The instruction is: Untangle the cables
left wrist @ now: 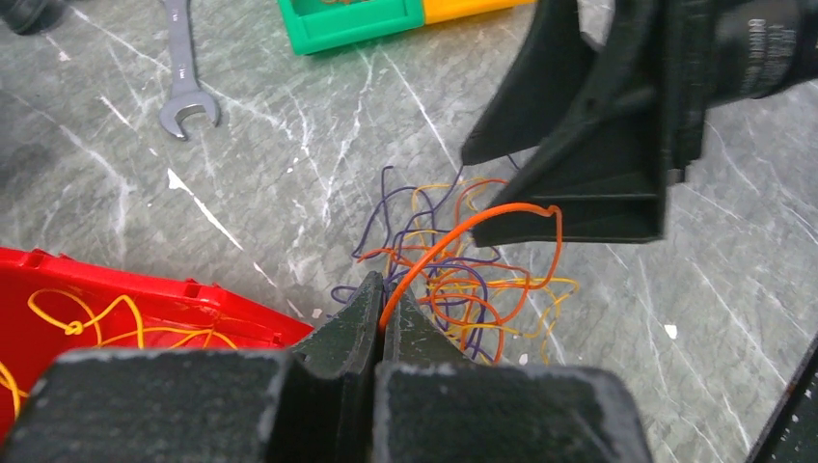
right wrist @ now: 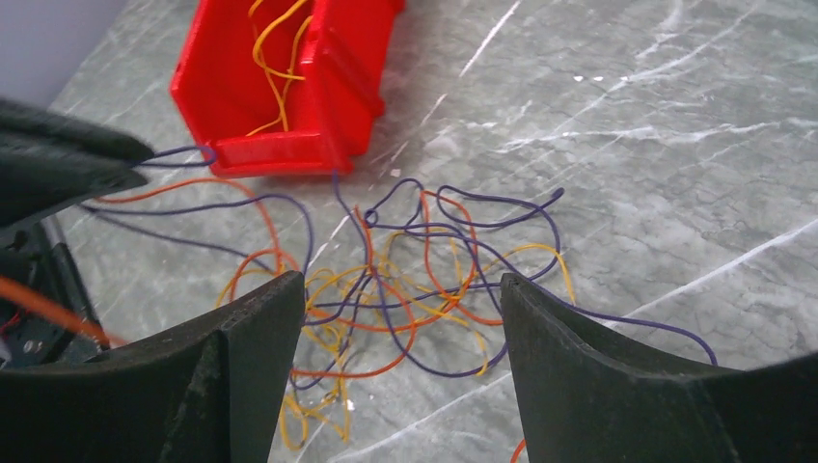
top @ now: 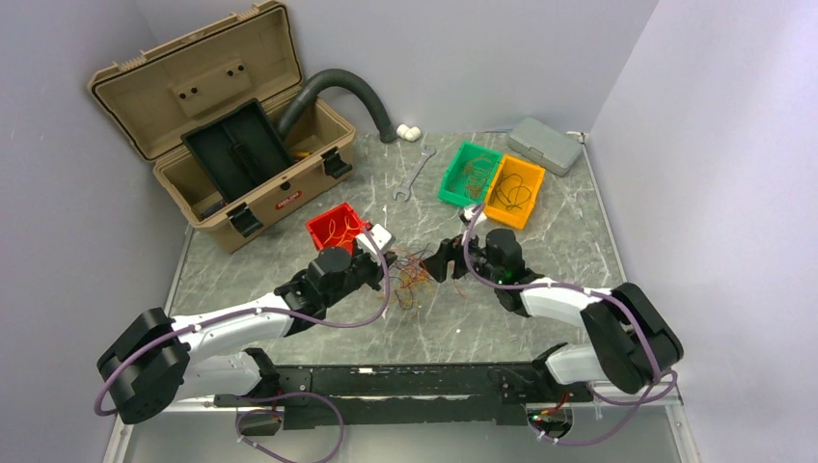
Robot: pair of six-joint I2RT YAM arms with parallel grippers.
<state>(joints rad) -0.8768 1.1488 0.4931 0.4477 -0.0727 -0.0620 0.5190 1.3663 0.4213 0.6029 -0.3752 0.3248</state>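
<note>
The cables (top: pixel 410 272) lie as a loose tangle of orange, yellow and purple wires on the marble table between my two grippers. My left gripper (left wrist: pixel 386 301) is shut on one orange cable (left wrist: pixel 453 236). That cable arcs up from the jaws to the fingers of my right gripper (left wrist: pixel 598 145). The right gripper (right wrist: pixel 400 285) hovers just over the tangle (right wrist: pixel 405 289) with its jaws wide apart and nothing between them. In the right wrist view the left gripper's fingers (right wrist: pixel 58 164) show at the left, with a purple wire looping by their tip.
A red bin (top: pixel 333 227) holding yellow wires sits just behind the left gripper. Green (top: pixel 470 174) and orange (top: pixel 514 191) bins with wires stand behind the right one. A wrench (top: pixel 415 178), an open tan toolbox (top: pixel 222 135), a dark hose (top: pixel 347 87) and a grey case (top: pixel 545 145) lie farther back.
</note>
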